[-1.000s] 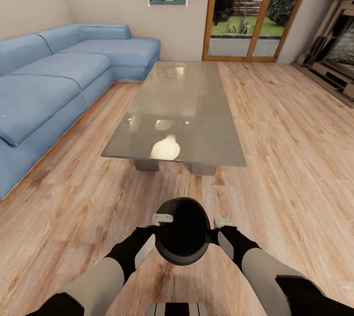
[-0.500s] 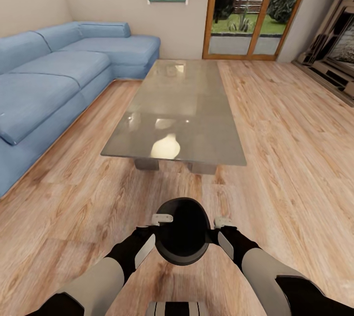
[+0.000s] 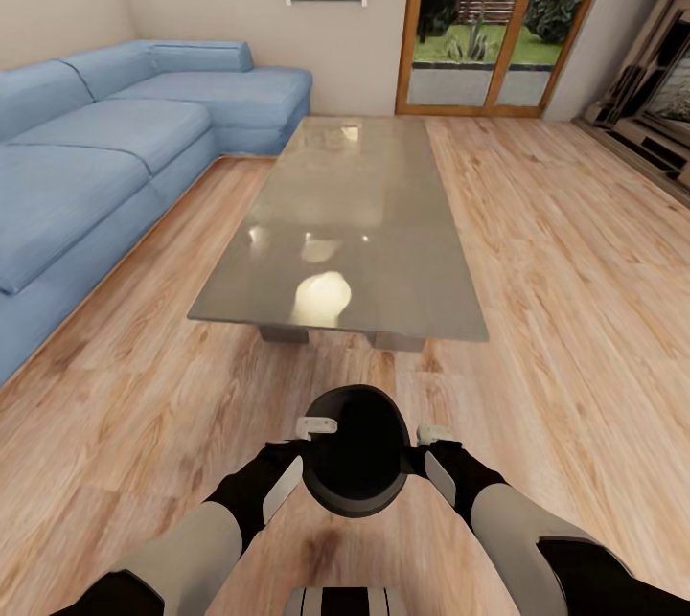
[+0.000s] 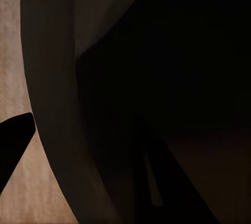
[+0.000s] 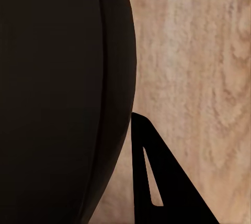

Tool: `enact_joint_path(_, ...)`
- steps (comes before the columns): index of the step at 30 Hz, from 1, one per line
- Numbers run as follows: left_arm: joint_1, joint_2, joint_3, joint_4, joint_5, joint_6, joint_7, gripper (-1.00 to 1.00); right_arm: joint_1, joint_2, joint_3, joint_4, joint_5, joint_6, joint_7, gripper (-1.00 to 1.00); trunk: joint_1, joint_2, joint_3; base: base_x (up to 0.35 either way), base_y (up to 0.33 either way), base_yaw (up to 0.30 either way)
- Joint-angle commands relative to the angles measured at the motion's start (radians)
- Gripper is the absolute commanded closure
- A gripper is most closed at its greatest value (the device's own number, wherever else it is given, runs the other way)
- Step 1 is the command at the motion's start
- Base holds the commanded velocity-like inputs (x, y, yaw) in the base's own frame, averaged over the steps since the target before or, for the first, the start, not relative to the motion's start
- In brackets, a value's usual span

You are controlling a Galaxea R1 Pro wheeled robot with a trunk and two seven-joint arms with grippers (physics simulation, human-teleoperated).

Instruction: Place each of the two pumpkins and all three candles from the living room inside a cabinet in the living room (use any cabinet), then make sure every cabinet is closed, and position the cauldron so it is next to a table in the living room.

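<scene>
Head view
Fingers: both grippers grasp the cauldron (image 3: 356, 463) from opposite sides, the left gripper (image 3: 309, 439) on its left rim and the right gripper (image 3: 429, 444) on its right rim, one pale fingertip (image 3: 316, 425) of the left resting on the rim.
Cauldron: glossy black, mouth turned up toward the camera, held above the wood floor (image 3: 537, 309) between the two forearms, near the short near edge of the table (image 3: 355, 214).
Table: long, grey-brown and reflective, its top bare, running away toward the glass doors (image 3: 494, 17).
Sofa: blue sofa (image 3: 105, 156) along the table's left long edge, apart from it.

Left wrist view
Cauldron: dark curved wall (image 4: 157, 78) very close, a black finger (image 4: 13, 140) beside it over the floor.

Right wrist view
Cauldron: black rounded side (image 5: 57, 88) just beside a dark finger (image 5: 157, 182), floor behind.
</scene>
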Motion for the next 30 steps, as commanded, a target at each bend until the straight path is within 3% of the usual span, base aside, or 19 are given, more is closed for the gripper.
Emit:
enact_joint_path(1, 0.000, 0.000, -0.005, -0.001, 0.014, 0.003, 0.006, 1.00, 0.000, 0.001, -0.014, -0.003, -0.025, 0.004, -0.002, 1.00, 0.000, 0.000, -0.001, 0.120, 0.000, 0.000)
enact_joint_path(14, 0.000, 0.000, -0.005, -0.001, 0.014, 0.003, 0.006, 1.00, -0.001, 0.001, -0.014, -0.003, -0.025, 0.004, -0.002, 1.00, 0.000, 0.000, -0.002, 0.017, 0.000, 0.000)
enact_joint_path(30, 0.000, 0.000, -0.005, -0.001, 0.014, 0.003, 0.006, 1.00, 0.000, 0.001, -0.014, -0.003, -0.025, 0.004, -0.002, 1.00, 0.000, 0.000, -0.022, 0.000, 0.000, 0.000)
